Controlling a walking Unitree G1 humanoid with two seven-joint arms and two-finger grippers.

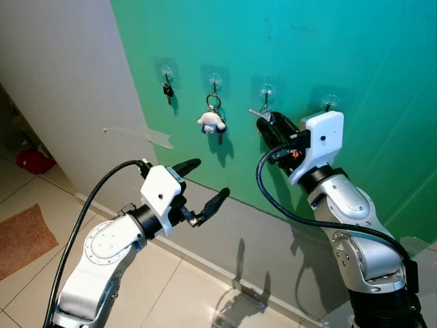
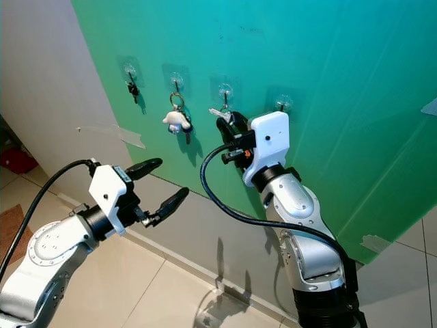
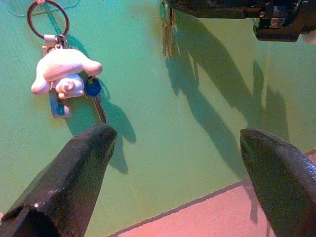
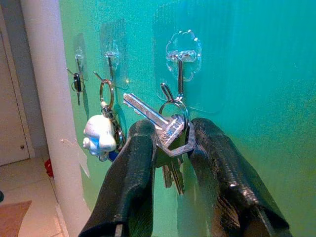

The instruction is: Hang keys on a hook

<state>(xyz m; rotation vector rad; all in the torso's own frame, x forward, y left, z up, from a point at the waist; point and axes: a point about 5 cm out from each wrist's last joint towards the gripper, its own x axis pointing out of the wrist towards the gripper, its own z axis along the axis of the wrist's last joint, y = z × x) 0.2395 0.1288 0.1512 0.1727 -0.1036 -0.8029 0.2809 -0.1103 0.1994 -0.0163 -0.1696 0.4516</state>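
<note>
Our right gripper [image 4: 170, 143] is raised against the green wall panel [image 1: 355, 61], its two black fingers [image 4: 131, 182] pinching a bunch of silver keys [image 4: 168, 131] between them. The key ring [image 4: 173, 106] sits right at the metal prong of the third hook [image 4: 181, 59], a clear scalloped adhesive hook; from the wrist view we cannot tell whether the ring is already over the prong or just touching it. One key blade sticks out toward ten o'clock from the bunch, and others hang down at six o'clock between the fingers.

At nine o'clock from that hook, the second hook [image 1: 214, 80] carries a key ring with a white plush charm [image 1: 212, 121] and a blue-capped key [image 3: 93, 89]. Further toward nine o'clock, the first hook [image 1: 166, 72] holds a small dark key [image 1: 168, 90]. The fourth hook [image 1: 331, 102], at three o'clock of our right gripper, peeks out just above the white wrist housing.

Our left gripper [image 1: 205, 184] hovers well apart from the wall, fingers spread wide and holding nothing, at roughly seven o'clock from the plush charm. Between it and the right arm there is open room. The green panel's lower edge meets a grey wall band [image 1: 246, 236] above the tiled floor [image 1: 177, 294].
</note>
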